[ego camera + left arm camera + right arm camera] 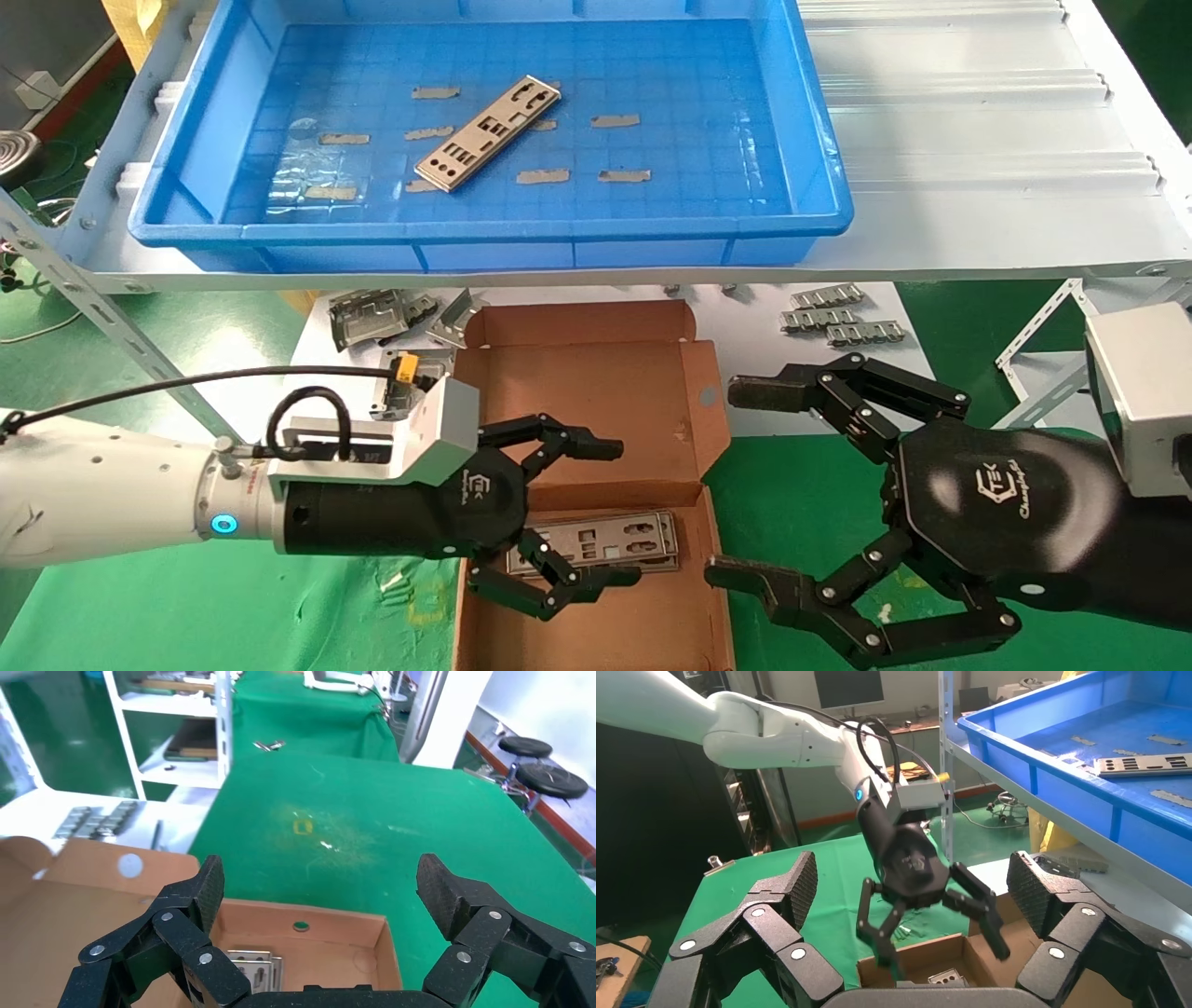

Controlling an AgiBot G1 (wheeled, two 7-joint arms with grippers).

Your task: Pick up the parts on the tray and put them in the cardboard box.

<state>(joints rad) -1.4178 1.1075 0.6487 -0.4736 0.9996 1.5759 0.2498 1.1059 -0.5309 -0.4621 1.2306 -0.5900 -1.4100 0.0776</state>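
Note:
One silver plate lies slanted on the floor of the blue tray on the upper shelf; it also shows in the right wrist view. The brown cardboard box sits open on the green table below, with a stack of plates inside, also seen in the left wrist view. My left gripper is open and empty above the box, just over the stack. My right gripper is open and empty to the right of the box.
Square grey metal frames lie on a white sheet behind the box at left. Ridged clip strips lie behind at right. The white shelf edge overhangs the box's rear. Tan tape scraps dot the tray floor.

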